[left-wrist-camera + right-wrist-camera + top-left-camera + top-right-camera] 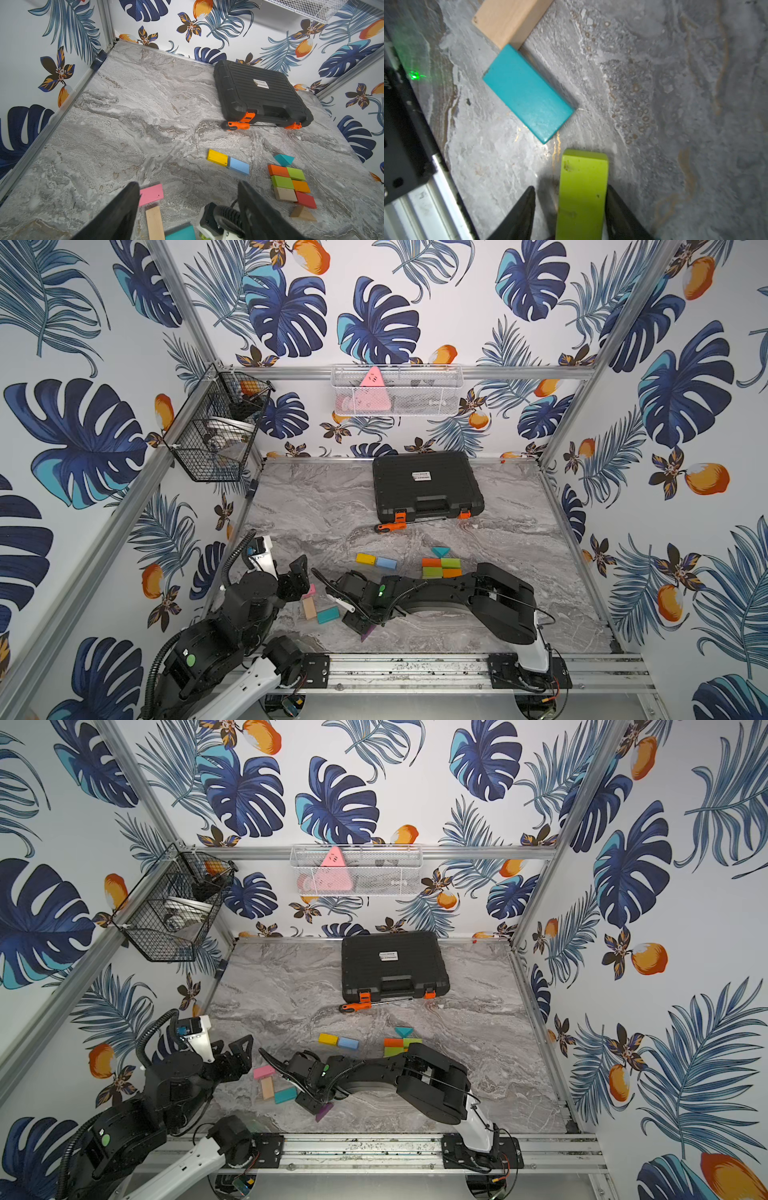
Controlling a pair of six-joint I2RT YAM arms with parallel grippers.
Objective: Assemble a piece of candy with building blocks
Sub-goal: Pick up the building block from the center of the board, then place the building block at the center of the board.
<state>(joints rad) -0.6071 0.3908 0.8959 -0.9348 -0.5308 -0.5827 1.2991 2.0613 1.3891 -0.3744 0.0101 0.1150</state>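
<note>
One lime block lies between the right gripper jaws, near the counter's front edge, touching only one. Left gripper jaws gape wide, empty.

Marble tabletop w/ black case, screwdriver, scattered building blocks.

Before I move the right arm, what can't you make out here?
Lime block: right wrist view, end between the fingers of the right gripper cut off by the frame's edge.
Purple block: both top views, mostly hidden under the right gripper; shape unclear.
Black wire basket: top views, contents too small behind mesh.
Black case: label too small to read in any view.
</note>
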